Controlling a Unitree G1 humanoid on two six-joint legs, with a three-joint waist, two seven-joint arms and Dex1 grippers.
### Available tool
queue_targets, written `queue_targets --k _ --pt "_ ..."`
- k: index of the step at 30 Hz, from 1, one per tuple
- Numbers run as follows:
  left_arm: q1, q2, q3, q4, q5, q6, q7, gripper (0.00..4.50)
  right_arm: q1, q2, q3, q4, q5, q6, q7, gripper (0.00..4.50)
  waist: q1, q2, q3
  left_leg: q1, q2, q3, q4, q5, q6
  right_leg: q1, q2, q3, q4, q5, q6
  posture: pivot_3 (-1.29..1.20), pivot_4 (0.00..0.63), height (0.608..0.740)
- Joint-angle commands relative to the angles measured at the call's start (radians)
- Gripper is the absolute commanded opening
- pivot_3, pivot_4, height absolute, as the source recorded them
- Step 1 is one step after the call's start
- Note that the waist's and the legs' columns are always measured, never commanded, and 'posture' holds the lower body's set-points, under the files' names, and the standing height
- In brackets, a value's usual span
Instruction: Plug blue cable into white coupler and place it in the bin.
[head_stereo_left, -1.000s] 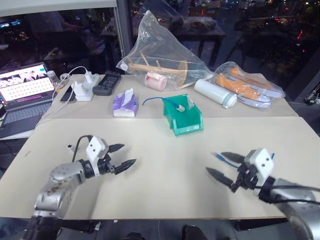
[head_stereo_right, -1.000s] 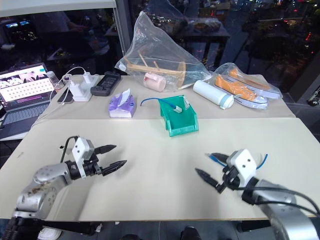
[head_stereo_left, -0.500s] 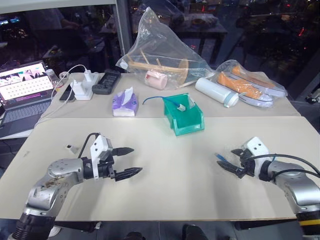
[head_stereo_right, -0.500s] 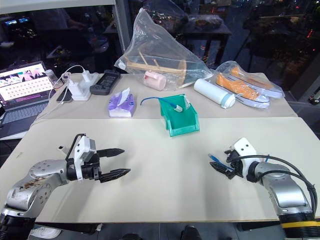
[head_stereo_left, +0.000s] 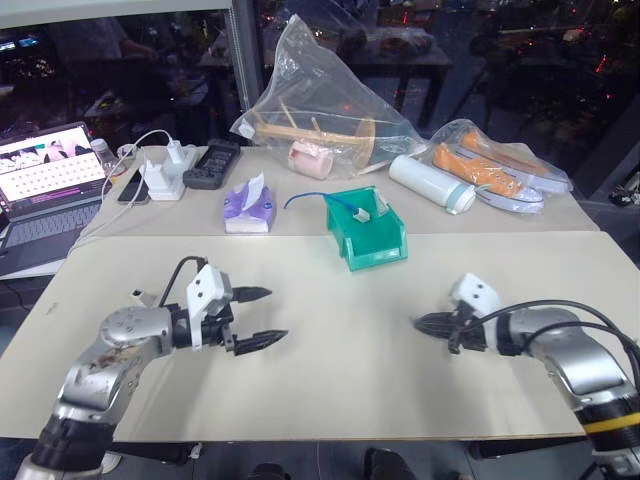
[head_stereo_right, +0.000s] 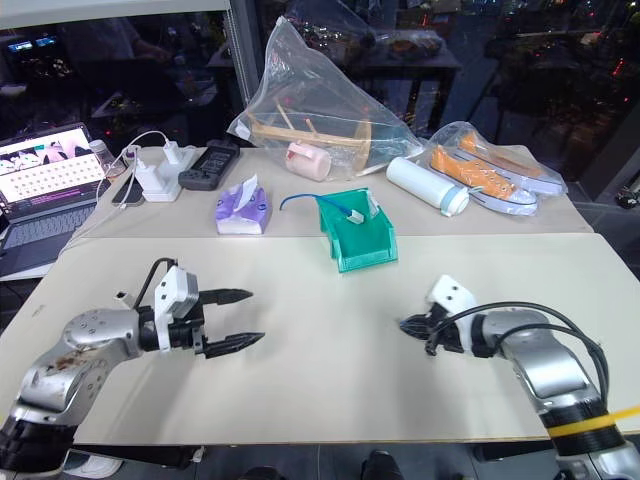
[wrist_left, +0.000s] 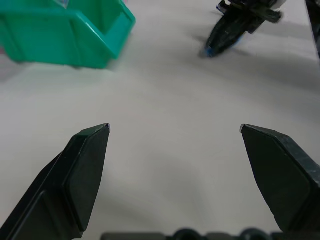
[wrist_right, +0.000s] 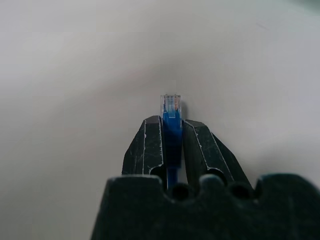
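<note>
Right wrist view shows the right tool (wrist_right: 172, 131) clamped on the blue cable (wrist_right: 172, 125), whose clear plug end pokes out just past the fingertips, low over the counter (head_stereo_left: 340, 350). Left tool (head_stereo_left: 258, 317) hovers with its fingers spread wide, holding nothing, well apart from the right one. Beyond both, the bin (head_stereo_left: 372, 240) sits upright near the counter's middle.

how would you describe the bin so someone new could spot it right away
Start at the big clear plastic bag at the back of the table. Just in front of it stands the bin, beside the purple tissue pack. It is the one teal-green open box, with a blue cable end draped inside.
</note>
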Motion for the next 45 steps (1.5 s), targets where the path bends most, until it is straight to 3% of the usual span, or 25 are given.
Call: queue_targets --k 1,5,11,13,18,23,32,33,37,44,45 --pt "-0.064 -0.03 -0.054 0.027 0.034 -0.047 -0.021 4.5 -0.058 -0.004 0.104 -0.079 -0.045 -0.056 0.098 0.18 0.0 0.0 0.0 0.0 0.0 0.0 0.0 0.0 0.0 0.0 0.0 0.0 0.0 0.0 0.0 0.0 0.15 0.74" --pt "-0.121 -0.061 -0.144 0.059 0.089 -0.088 -0.062 4.5 -0.121 0.046 0.234 -0.066 -0.128 -0.139 0.149 0.18 0.0 0.0 0.0 -0.002 0.0 0.0 0.0 0.001 -0.002 0.0 0.0 0.0 0.0 0.001 0.002 0.0 0.15 0.74" --pt "-0.161 -0.074 -0.246 0.1 0.157 -0.125 -0.125 4.5 -0.193 0.165 0.3 0.039 -0.214 -0.205 0.119 0.18 -0.005 0.0 0.0 -0.003 0.0 0.0 0.0 0.003 -0.006 -0.001 0.0 0.0 0.0 0.001 0.002 0.0 0.15 0.74" --pt "-0.162 -0.077 -0.276 0.102 0.169 -0.129 -0.149 4.5 -0.209 0.193 0.304 0.065 -0.225 -0.212 0.118 1.19 -0.005 0.0 0.0 -0.003 0.0 0.0 0.0 0.003 -0.006 -0.001 0.0 0.0 0.0 0.001 0.001 0.0 0.15 0.74" --pt "-0.164 -0.085 -0.355 0.095 0.212 -0.128 -0.186 4.5 -0.204 0.203 0.255 0.015 -0.171 -0.136 0.14 2.72 -0.007 0.0 0.0 -0.003 0.0 0.0 0.0 0.003 -0.006 -0.001 0.0 0.0 0.001 0.001 0.001 0.0 0.15 0.74" --pt "-0.175 -0.141 -0.42 0.142 0.296 -0.152 -0.144 4.5 -0.124 0.135 0.099 -0.129 -0.048 0.065 0.121 4.39 0.004 0.0 0.0 -0.003 0.0 0.0 0.001 0.003 -0.006 -0.001 0.0 0.0 0.0 0.001 0.002 0.0 0.15 0.74" --pt "-0.162 -0.253 -0.396 0.259 0.3 -0.14 -0.077 4.5 0.14 0.006 -0.256 -0.416 0.184 0.322 0.036 4.39 0.004 0.0 0.0 -0.003 0.0 -0.001 0.001 -0.001 0.002 0.0 0.0 -0.001 0.001 0.001 0.002 0.0 0.15 0.74" --pt "-0.159 -0.258 -0.399 0.266 0.304 -0.144 -0.077 3.98 0.165 -0.003 -0.292 -0.439 0.204 0.342 0.027 4.47 0.005 0.0 0.0 -0.003 0.0 -0.001 0.002 -0.001 0.002 0.0 0.0 -0.001 0.001 0.001 0.002 0.0 0.15 0.74" --pt "-0.165 -0.256 -0.415 0.297 0.332 -0.161 -0.093 2.67 0.236 -0.041 -0.394 -0.491 0.258 0.384 -0.006 4.47 0.006 0.0 0.0 -0.002 0.0 -0.001 0.003 -0.001 0.002 0.001 0.0 0.0 0.0 0.001 0.002 0.0 0.15 0.74" --pt "-0.186 -0.245 -0.417 0.348 0.354 -0.2 -0.108 0.15 0.302 -0.045 -0.413 -0.491 0.285 0.384 -0.059 4.47 0.005 0.0 0.0 -0.002 0.0 -0.001 0.003 -0.001 0.002 0.001 0.0 0.0 0.0 0.001 0.002 0.0 0.15 0.74" --pt "-0.185 -0.25 -0.416 0.347 0.351 -0.199 -0.105 0.07 0.33 -0.014 -0.439 -0.495 0.325 0.436 -0.086 4.47 0.006 0.0 0.0 -0.002 0.0 -0.001 0.003 -0.001 0.002 0.001 0.0 0.0 0.0 0.001 0.002 0.0 0.15 0.74"
